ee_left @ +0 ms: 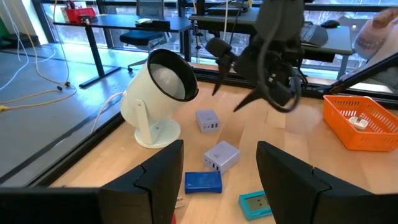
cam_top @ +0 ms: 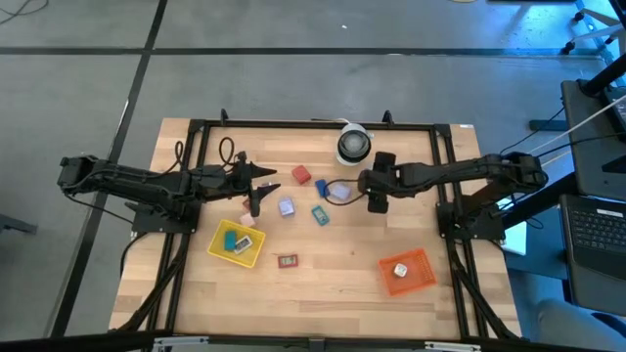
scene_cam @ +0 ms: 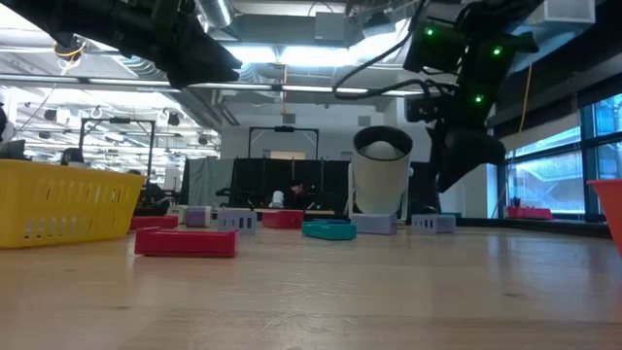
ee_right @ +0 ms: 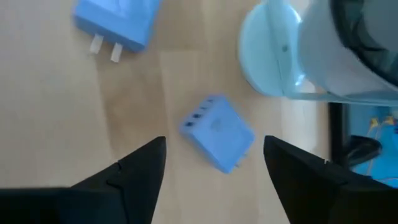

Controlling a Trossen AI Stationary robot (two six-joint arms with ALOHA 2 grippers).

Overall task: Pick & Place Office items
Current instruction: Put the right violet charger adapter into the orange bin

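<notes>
Lavender charger block (ee_right: 217, 132) is lying on the table beside the white lamp (ee_right: 323, 50), below the right gripper (ee_right: 214, 171)'s spread, empty fingers, its length running diagonally across them. Left gripper (ee_left: 221, 180) is waiting farther off, fingers apart.

Overhead camera straight down on whole table (cam_top: 323, 284), low camera level across it, wrist cameras close, all sharing white round lamp (cam_top: 353, 145).

The floor (cam_top: 88, 88) around the wooden table (cam_top: 352, 269) was grey concrete with dark seams. A laptop (cam_top: 597, 235) stood at one side, and large windows (scene_cam: 544, 180) (bluish daylight) faced ceiling lamps (scene_cam: 282, 58).
</notes>
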